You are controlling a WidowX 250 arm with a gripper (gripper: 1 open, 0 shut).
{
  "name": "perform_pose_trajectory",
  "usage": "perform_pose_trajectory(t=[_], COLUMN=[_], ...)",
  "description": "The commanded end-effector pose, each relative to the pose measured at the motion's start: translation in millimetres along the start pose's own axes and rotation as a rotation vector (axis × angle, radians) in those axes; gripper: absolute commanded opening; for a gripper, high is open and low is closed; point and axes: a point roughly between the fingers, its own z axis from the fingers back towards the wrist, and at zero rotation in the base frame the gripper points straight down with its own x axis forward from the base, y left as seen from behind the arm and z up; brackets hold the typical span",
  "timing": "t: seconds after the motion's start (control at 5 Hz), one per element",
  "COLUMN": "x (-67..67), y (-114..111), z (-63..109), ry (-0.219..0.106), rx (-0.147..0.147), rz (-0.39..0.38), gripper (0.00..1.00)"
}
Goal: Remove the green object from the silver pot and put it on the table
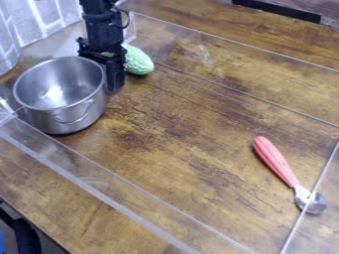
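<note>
Presently the green object is lying on the tabletop, outside the silver pot, at the far left of the scene. It is sitting just to the right of the gripper and appears to be touching or nearly touching the gripper's right side; contact cannot be confirmed. The gripper is standing upright and pointing down between the pot's far-right rim and the green object. Its fingers are appearing dark and close together; whether they are parted or closed cannot be told, and nothing is showing between them. The silver pot is resting upright on the tabletop, its reflective inside showing no contents. A red-handled tool is lying flat at the near right, well apart from the pot. Clear plastic strips are bordering the working area.
</note>
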Motion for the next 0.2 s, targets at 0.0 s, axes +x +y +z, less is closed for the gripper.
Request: perform_pose_trajectory(t=[0.0], x=[4.1], y=[-11.8], z=[39.5], ry=[-0.084], rx=[0.048], rz=[0.003], gripper=[0.0])
